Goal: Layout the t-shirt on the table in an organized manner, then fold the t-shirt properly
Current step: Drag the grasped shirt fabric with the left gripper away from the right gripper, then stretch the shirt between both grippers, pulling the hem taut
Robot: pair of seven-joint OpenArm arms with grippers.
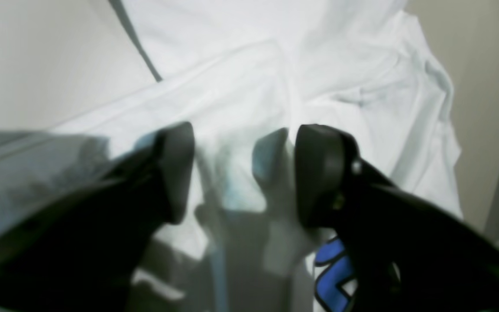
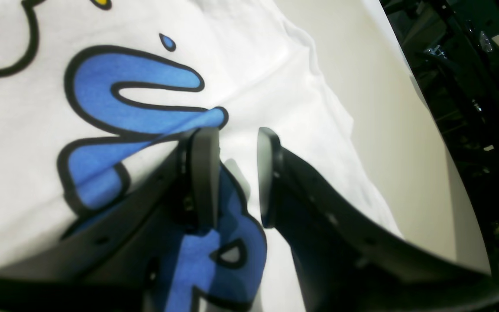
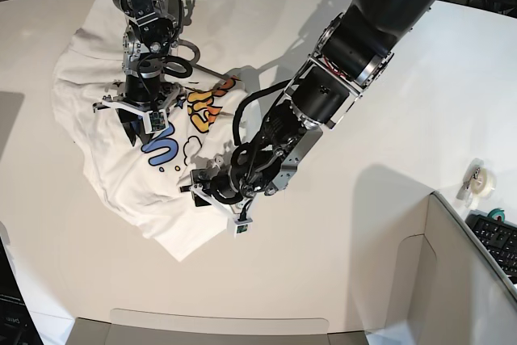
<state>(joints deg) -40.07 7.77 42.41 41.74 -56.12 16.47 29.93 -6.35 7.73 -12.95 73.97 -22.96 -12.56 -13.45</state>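
The white t-shirt [image 3: 113,159] lies crumpled on the left part of the white table [image 3: 363,224], with blue and orange bubble letters showing. My left gripper [image 3: 212,191] is at the shirt's lower right edge. In the left wrist view its jaws [image 1: 241,173] stand open over wrinkled white cloth [image 1: 319,65], with a bit of blue print below. My right gripper [image 3: 137,123] is over the shirt's middle. In the right wrist view it [image 2: 236,177] is slightly open, just above the blue letters [image 2: 137,99]. I cannot tell if either one touches the cloth.
A grey box-like panel [image 3: 452,264] stands at the lower right, with a keyboard [image 3: 497,236] behind it. A tape roll [image 3: 477,179] sits near the table's right edge. Dark cables and equipment [image 2: 470,86] lie beyond the table edge.
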